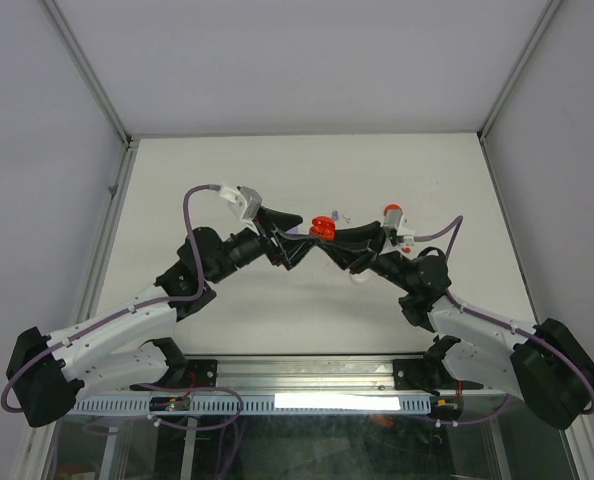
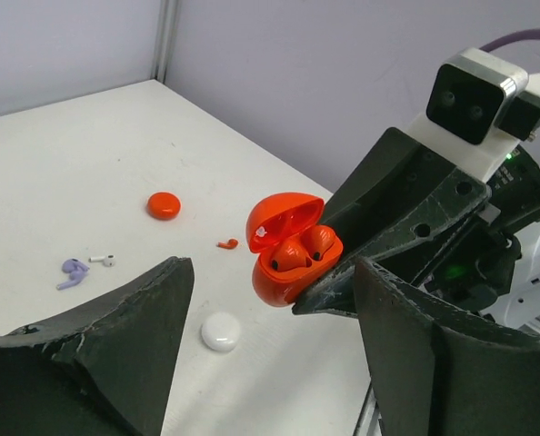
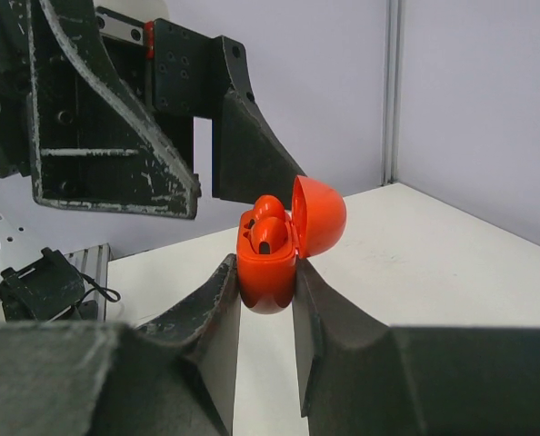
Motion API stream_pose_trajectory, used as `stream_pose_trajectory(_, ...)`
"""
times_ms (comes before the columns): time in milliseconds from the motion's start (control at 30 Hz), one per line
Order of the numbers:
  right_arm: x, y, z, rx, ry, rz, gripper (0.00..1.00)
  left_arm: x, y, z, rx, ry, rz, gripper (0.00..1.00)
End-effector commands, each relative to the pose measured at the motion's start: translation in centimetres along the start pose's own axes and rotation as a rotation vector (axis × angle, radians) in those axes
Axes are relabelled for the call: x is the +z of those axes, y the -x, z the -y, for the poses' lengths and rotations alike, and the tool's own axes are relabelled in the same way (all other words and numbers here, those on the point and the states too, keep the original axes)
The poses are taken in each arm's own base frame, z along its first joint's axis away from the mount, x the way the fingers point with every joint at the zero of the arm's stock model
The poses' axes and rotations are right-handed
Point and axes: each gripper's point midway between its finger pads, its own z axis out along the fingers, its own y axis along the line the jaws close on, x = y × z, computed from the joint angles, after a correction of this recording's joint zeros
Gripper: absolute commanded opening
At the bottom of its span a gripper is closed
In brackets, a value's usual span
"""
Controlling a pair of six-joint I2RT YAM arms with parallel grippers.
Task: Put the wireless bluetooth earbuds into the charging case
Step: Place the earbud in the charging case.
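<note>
The red charging case (image 3: pixel 268 263) hangs above the table with its lid tipped open, and my right gripper (image 3: pixel 266 272) is shut on its lower body. Two red earbuds (image 2: pixel 293 256) sit in its wells. My left gripper (image 2: pixel 272 300) stands open just in front of the case, with nothing between its fingers (image 2: pixel 152 318). From above, the case (image 1: pixel 323 228) shows between the two gripper tips near the table's middle. A loose red earbud (image 2: pixel 227 243) lies on the table beyond the case. A lilac earbud (image 2: pixel 72 271) and a white earbud (image 2: pixel 102 260) lie farther left.
A round red disc (image 2: pixel 164 205) and a round white disc (image 2: pixel 221 331) rest on the white table (image 1: pixel 277 170). Grey walls close in the table at the back and sides. A metal rail (image 1: pixel 307 375) runs along the near edge.
</note>
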Motion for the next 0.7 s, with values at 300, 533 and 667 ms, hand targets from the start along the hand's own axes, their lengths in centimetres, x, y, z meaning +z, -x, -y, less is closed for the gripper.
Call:
stream_pose_trajectory(300, 0.4, 1.5, -1.7, -0.027, 0.096, 0.013, 0.00, 0.5, 3.0, 1.9, -0.173, -0.132, -0.088, 0.84)
stream_pose_trajectory(533, 0.8, 2.1, -2.6, -0.021, 0.146, 0.014, 0.00, 1.0, 1.3, 1.8, -0.235, -0.171, -0.171, 0.88)
stream_pose_trajectory(667, 0.9, 1.9, -2.9, -0.005, 0.169, 0.004, 0.00, 1.2, 0.9, 2.6, -0.249, -0.226, -0.202, 0.87)
